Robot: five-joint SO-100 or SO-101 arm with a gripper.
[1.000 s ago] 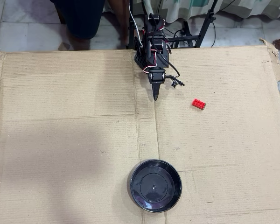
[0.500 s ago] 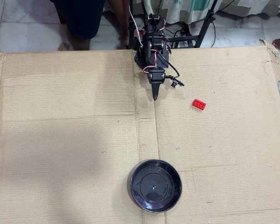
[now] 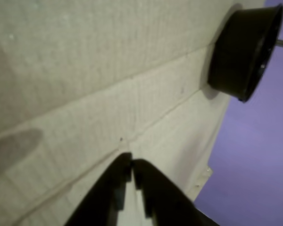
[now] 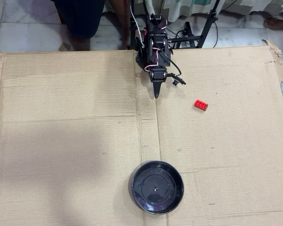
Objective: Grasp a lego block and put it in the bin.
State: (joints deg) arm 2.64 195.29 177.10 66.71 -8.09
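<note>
Since a second ago the gripper (image 4: 156,95) has drawn back slightly toward the far edge of the cardboard sheet (image 4: 61,141), fingers clenched together on nothing, tips nearly touching in the wrist view (image 3: 131,162). One lego block (image 4: 201,105) lies untouched on the cardboard, right of the gripper and apart from it. One bin (image 4: 157,187) sits empty near the front edge, well apart from both.

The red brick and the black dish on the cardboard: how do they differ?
The red brick is tiny, rectangular and studded; the black dish is far larger, round, smooth and glossy. In the overhead view the brick lies right of the gripper, while the dish sits farther away, near the bottom edge. Both rest untouched on the cardboard, and the dish is empty.
</note>
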